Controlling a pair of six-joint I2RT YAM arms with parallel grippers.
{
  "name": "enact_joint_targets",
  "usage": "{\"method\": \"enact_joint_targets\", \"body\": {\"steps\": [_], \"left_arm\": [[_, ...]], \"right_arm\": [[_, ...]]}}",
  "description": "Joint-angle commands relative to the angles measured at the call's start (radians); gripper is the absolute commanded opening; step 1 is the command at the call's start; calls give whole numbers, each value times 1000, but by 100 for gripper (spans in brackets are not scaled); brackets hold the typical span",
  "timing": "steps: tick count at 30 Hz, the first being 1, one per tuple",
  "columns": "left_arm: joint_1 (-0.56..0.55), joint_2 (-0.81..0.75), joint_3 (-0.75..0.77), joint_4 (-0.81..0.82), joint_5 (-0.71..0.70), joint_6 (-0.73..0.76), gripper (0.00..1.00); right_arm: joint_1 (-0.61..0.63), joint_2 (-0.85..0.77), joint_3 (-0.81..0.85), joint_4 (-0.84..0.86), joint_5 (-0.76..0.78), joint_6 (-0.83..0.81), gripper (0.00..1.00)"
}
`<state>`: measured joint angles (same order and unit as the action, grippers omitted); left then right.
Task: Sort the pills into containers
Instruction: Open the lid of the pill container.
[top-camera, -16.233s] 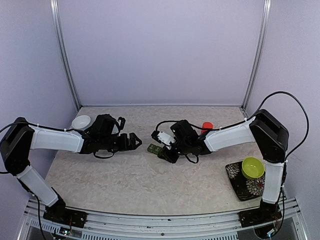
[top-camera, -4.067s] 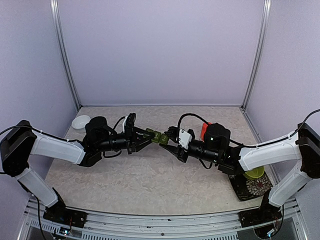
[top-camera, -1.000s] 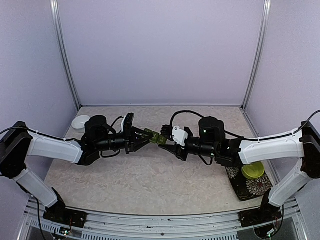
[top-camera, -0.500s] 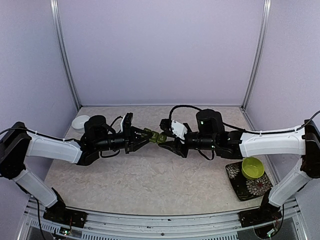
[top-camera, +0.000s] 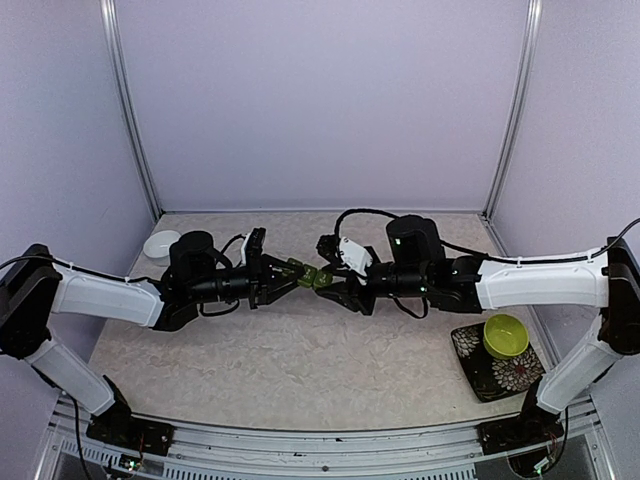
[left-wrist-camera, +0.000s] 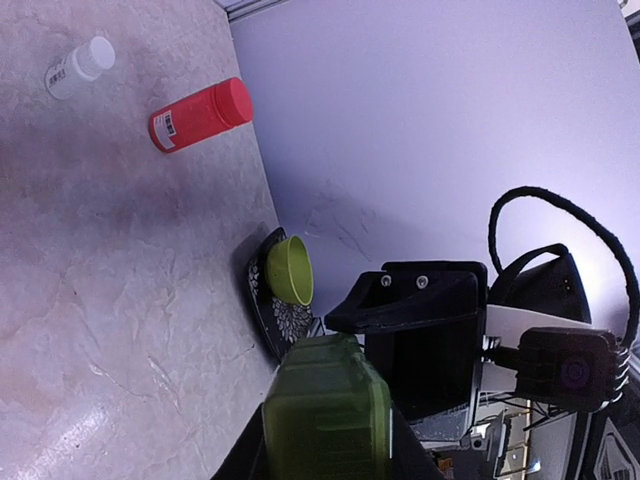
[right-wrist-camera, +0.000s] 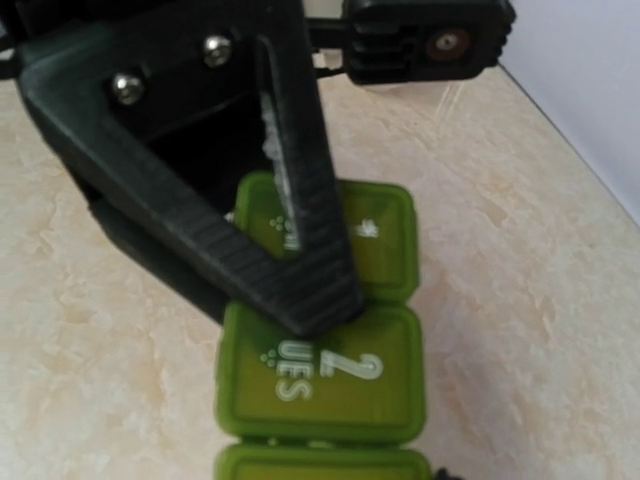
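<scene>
**A:** Gripping what, on the left?

**B:** The left gripper is clamped on one end of the green pill box, held over mid-table. The right gripper meets the other end.

**A:** Is the right one closed on it?

**B:** I cannot tell. Its fingers barely enter its wrist view, and the left finger crosses the lids.

**A:** Room around them?

**B:** Broad table lies toward the near rail. The white bowl sits far left, and the lime-green bowl is on its tray at the right edge.

**A:** Anything cut off?

**B:** The third compartment runs off the bottom of the right wrist view. The red bottle and white bottle show only from the left wrist.
</scene>
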<state>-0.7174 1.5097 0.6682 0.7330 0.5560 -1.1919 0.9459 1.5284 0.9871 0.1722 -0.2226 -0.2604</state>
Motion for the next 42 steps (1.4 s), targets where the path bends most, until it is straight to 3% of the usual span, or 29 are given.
{"method": "enact_joint_targets", "body": {"steps": [1,10,28,42], "left_arm": [[-5,-15,-3,10,-1,68,28],[-4,-13,5,0,-1,73,28],[1,-5,15,-8,5,79,28],[-4,3,-1,25,13,72,28]], "right_arm": [[1,11,55,8,-80,82,48],[-15,10,62,-4,-70,110,58],[-21,-49,33,7,251,40,75],[-36,-26,12,49,396,27,80]]}}
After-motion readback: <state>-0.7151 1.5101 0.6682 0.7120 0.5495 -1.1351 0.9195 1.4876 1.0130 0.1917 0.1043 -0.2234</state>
